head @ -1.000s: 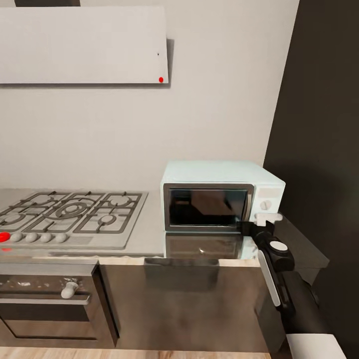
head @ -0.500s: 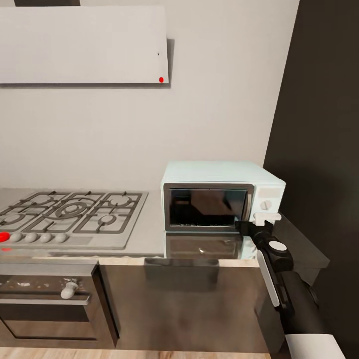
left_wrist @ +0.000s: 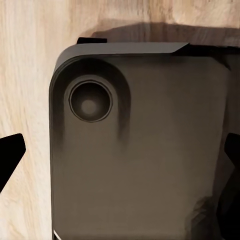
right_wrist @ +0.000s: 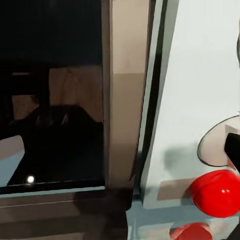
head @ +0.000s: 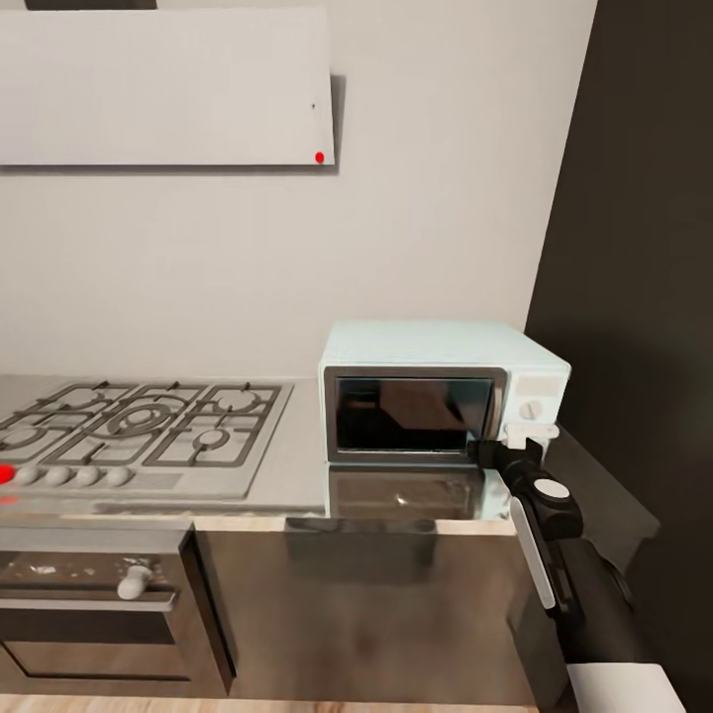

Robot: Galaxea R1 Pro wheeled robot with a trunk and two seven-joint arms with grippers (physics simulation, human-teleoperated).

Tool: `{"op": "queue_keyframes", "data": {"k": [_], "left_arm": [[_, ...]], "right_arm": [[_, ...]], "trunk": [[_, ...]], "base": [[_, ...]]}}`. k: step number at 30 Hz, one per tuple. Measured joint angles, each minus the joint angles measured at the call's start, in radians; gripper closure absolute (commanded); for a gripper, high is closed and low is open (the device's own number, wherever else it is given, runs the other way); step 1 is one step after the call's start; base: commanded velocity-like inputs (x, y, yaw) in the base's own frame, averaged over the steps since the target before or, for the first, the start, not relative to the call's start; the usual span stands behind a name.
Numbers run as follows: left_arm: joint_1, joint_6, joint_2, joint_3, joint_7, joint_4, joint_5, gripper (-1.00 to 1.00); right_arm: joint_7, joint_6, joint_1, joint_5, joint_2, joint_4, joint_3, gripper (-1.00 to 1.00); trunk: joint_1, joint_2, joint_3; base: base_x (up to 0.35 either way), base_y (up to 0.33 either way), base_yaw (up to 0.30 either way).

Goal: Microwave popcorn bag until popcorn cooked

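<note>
The right gripper [head: 510,448] sits at the microwave [head: 441,391] door's lower corner (finger spread unclear); door closed.

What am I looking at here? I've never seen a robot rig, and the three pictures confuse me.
It is a simulated kitchen robot with two arms, each ending in a two-finger gripper. The big picture comes from a camera on its head, looking down at a grey countertop. On it stand a gas hob and a mint-blue microwave with its door shut. An oven sits below the hob. The black and white arm at the lower right is the robot's right arm; its right gripper reaches the microwave's front at the lower right corner of the door.

The other two pictures come from cameras on the wrists. The right wrist view shows the microwave's dark door and control panel up close, with a round red mark. The left wrist view looks down at a dark panel over a wood floor. No popcorn bag can be seen, and I cannot tell whether either gripper holds anything.
</note>
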Motion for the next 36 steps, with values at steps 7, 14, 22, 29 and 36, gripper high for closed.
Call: {"op": "queue_keyframes", "data": {"k": [7,14,22,29,36], "left_arm": [[0.0,-0.001,0.0,-0.001,0.001,0.0,0.0,-1.0],[0.0,-0.001,0.0,0.0,0.001,0.0,0.0,-1.0],[0.0,-0.001,0.0,0.0,0.001,0.0,0.0,-1.0],[0.0,-0.001,0.0,0.0,0.001,0.0,0.0,-1.0],[0.0,-0.001,0.0,0.002,0.003,0.0,0.002,-1.0]], "right_arm": [[0.0,0.0,0.0,0.0,0.0,0.0,0.0,-1.0],[0.004,0.001,0.0,0.001,-0.002,-0.003,0.0,1.0],[-0.003,0.006,-0.001,0.025,-0.004,-0.002,-0.003,1.0],[-0.005,0.01,-0.001,0.033,-0.003,-0.003,-0.003,1.0],[-0.006,0.005,-0.001,0.035,-0.003,0.0,-0.014,1.0]], "trunk": [[0.0,0.0,0.0],[0.0,0.0,0.0],[0.0,0.0,0.0],[0.0,0.0,0.0],[0.001,0.0,0.0]], "base": [[0.043,0.0,0.0],[0.001,0.0,0.0],[0.0,0.0,0.0],[0.0,0.0,0.0],[-0.195,0.067,0.0]]}}
